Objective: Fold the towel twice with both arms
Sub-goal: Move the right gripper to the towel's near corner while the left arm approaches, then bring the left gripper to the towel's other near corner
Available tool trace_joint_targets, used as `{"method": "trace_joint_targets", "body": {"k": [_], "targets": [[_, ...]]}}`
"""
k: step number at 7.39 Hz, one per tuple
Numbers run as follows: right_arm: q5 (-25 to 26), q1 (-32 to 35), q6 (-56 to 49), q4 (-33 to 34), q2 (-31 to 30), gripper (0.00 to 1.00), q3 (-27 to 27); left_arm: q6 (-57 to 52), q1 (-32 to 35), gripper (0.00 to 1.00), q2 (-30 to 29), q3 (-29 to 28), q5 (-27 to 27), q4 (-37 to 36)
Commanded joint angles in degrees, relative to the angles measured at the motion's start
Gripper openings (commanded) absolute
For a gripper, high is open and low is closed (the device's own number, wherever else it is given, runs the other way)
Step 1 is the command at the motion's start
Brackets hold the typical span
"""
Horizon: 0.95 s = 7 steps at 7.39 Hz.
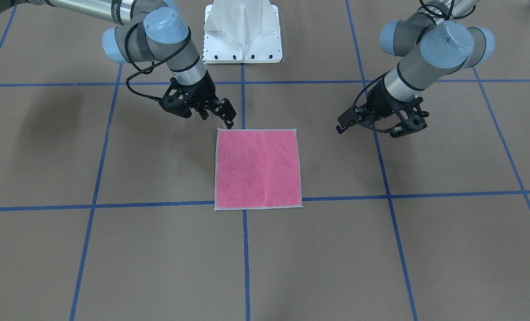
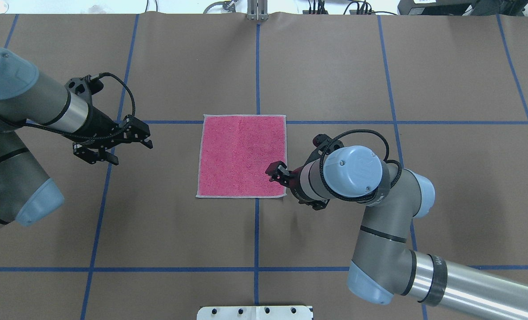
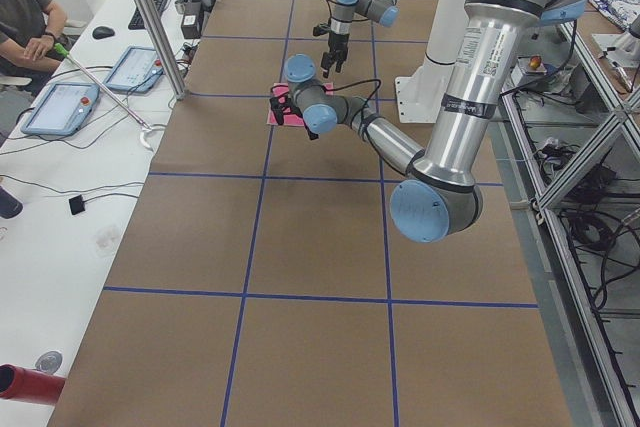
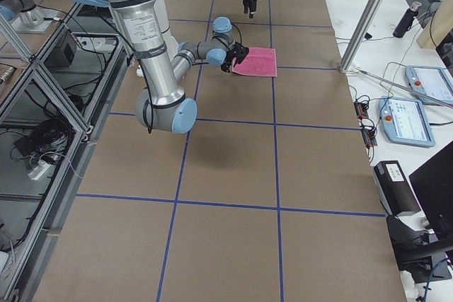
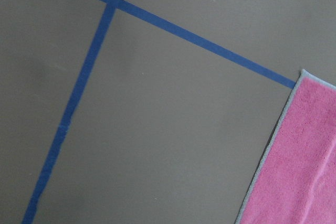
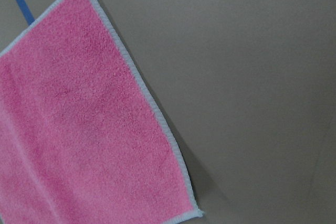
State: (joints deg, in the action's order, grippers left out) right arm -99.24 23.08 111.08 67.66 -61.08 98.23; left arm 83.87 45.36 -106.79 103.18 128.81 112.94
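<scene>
Towel [image 2: 241, 155] lay flat and unfolded, pink face up, mid-way across the table [image 2: 335, 213]. My right gripper [image 2: 276, 171] hovered by its near right-hand corner, fingers apart and empty. My left gripper [image 2: 148, 138], likewise spread and empty, hung well apart beyond the opposite edge.

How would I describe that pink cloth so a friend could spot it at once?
Find the brown table crossed by blue tape lines, then look at its middle, between the left arm and the right arm. The towel lies flat there: a small square with a pale grey hem, the only pink thing on it.
</scene>
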Motion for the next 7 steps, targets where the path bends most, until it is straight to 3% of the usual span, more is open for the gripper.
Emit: {"method": "trace_joint_targets", "body": {"k": [1,5,7], "targets": [[1.3,-0.8,0.7,-0.1,1.1,0.96,-2.0,0.1,-0.3,1.00,-0.1,0.0,-0.4,0.0],[1.4,-0.8,0.4,-0.2,1.3,0.85,-3.4,0.1,-0.3,1.00,0.0,0.2,-0.4,0.0],[1.4,-0.8,0.6,-0.3,1.3,0.59,-3.3,0.1,-0.3,1.00,0.0,0.2,-0.3,0.0]]}}
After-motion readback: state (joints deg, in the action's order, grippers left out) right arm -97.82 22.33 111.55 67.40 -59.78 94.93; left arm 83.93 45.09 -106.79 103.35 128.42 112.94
